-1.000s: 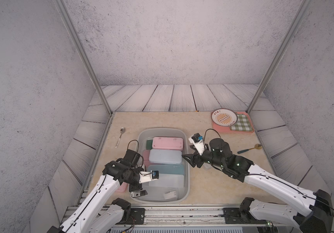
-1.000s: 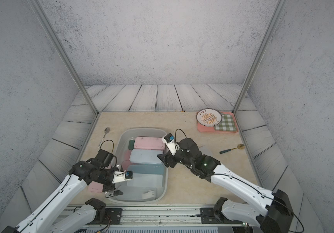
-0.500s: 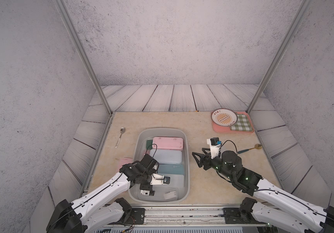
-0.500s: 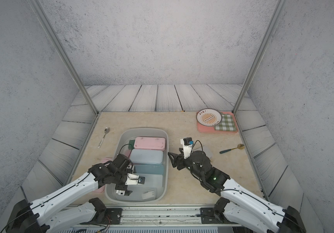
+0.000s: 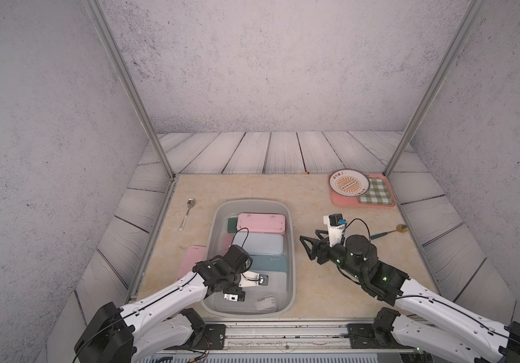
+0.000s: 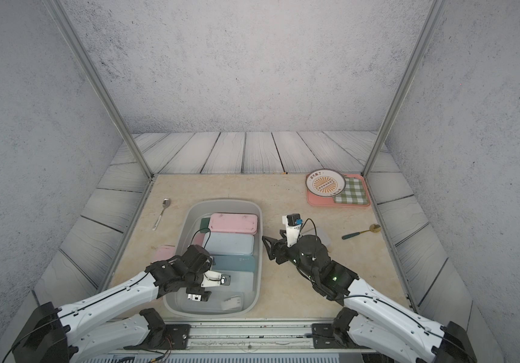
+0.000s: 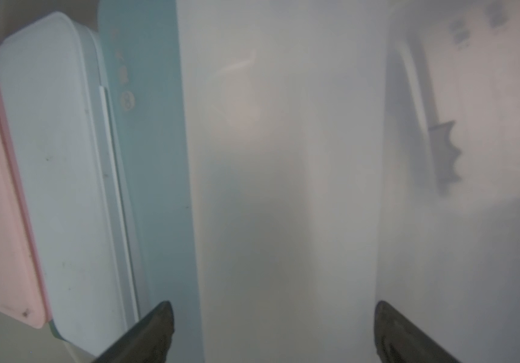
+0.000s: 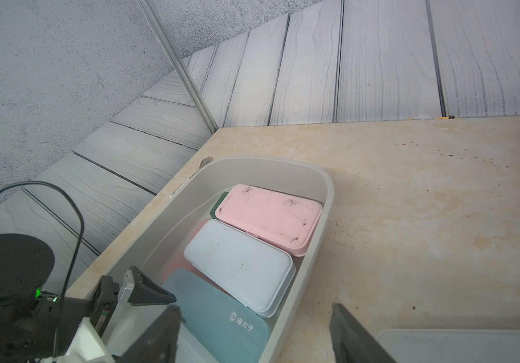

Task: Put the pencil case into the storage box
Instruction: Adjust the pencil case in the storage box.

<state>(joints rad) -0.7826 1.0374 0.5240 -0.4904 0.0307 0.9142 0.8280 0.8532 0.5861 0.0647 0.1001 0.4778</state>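
White "猫太子" with a little logo on the teal case [image 8: 217, 314]; the plate [image 5: 349, 183] lettering's too tiny to read.

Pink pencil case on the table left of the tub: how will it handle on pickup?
Probably stiff: the pink pencil case looks hard-shelled, flat with rounded corners. Unlikely to roll, since it lies flat on the table. Its smooth surface may slip, and it sits close beside the storage box wall, so finger room there looks tight.

Storage box [image 5: 292, 239]: smooth matt grey plastic. Pink case [image 5: 261, 222]: matt plastic w/ scuffs. Table [image 5: 315, 195]: mottled stone-look surf.
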